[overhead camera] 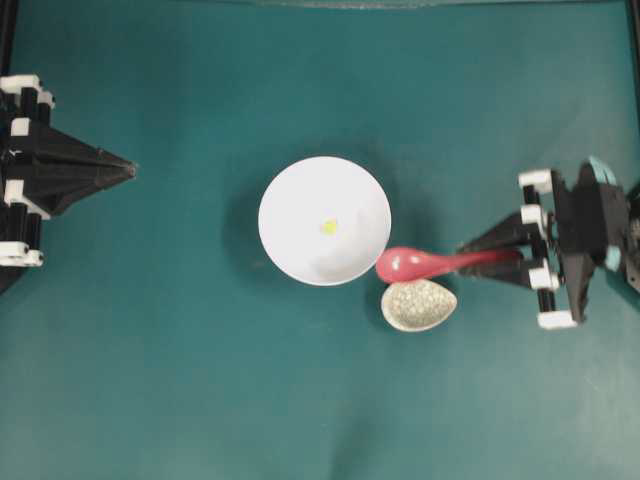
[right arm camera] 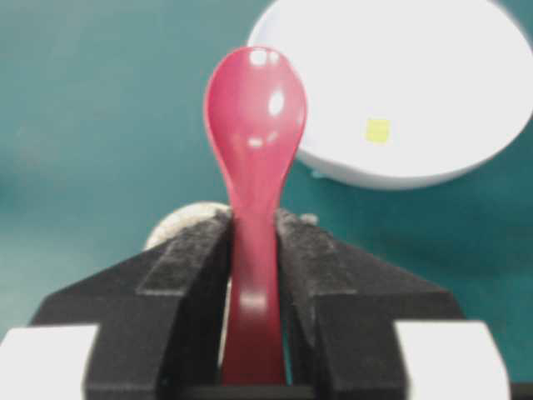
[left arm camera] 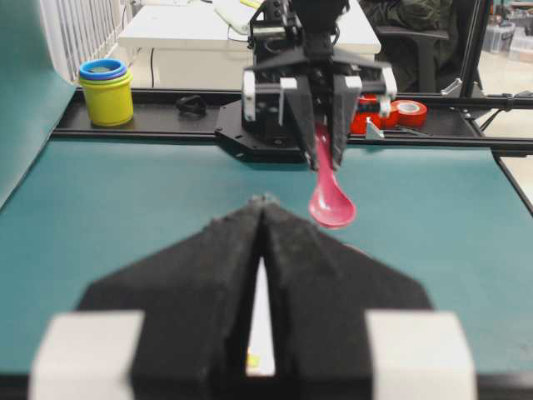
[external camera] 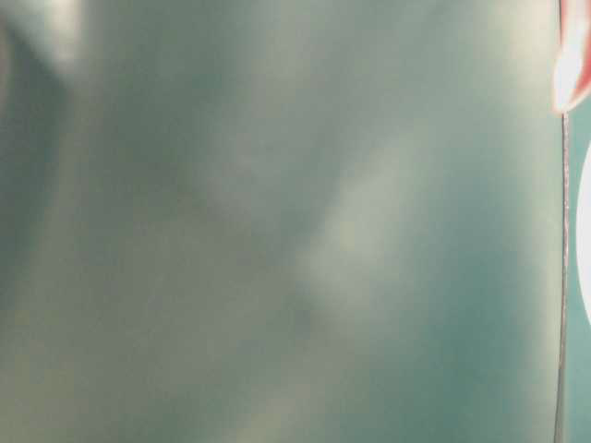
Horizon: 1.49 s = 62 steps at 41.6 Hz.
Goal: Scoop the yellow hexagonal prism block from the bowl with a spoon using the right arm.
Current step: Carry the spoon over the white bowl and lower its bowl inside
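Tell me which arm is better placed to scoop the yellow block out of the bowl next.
Right. Its gripper already grips the spoon beside the bowl holding the yellow block. The left gripper sits shut and empty, far off.

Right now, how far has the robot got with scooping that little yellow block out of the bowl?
Done: the right gripper has the spoon clamped by its handle. In hand: the scoop hangs beside the bowl, above the spoon rest. Left: the yellow block sits in the bowl, unscooped. The left gripper waits shut, apart.

White bowl (overhead camera: 300,250), yellow block (overhead camera: 329,227), pinkish-red spoon (overhead camera: 420,264), teal table (overhead camera: 180,380).
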Available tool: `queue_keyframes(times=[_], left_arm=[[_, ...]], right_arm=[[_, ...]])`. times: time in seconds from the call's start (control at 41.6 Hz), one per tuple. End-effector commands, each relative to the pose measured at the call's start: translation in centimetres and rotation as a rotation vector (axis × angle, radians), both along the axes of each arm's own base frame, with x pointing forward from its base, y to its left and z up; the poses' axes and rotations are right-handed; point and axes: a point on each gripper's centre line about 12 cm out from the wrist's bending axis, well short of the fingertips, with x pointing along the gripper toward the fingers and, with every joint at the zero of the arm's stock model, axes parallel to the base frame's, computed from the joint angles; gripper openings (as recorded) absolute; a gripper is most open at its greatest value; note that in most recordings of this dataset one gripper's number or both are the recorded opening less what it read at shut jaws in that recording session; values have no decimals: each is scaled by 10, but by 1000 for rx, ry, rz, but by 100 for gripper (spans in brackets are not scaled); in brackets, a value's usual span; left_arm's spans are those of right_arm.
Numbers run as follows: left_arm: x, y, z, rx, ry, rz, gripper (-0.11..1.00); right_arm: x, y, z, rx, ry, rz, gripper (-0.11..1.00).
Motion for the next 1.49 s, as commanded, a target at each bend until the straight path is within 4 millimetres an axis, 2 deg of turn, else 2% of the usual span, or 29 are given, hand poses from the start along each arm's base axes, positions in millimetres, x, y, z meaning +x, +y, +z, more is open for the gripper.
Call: queue_keyframes(times=[0.0,0.192,0.456,0.6,0.984,1.465], left_arm=[[3,0,7,1,-15,1,0],[3,0,7,-1,-14,1,0],[4,0,5,3,2,1,0],[5,0,3,4,11,1,0],[5,0,3,4,14,1,0],[5,0,2,6,14,2,0]], right_arm=[[8,-6,23,18,29,-7,23],[21,-24,44,50,152,-41,23],[46,-51,54,92,311,-91,23],[65,-57,60,110,390,-81,23],[111,-59,56,159,621,-17,23],[117,-67,42,174,717,-99,23]])
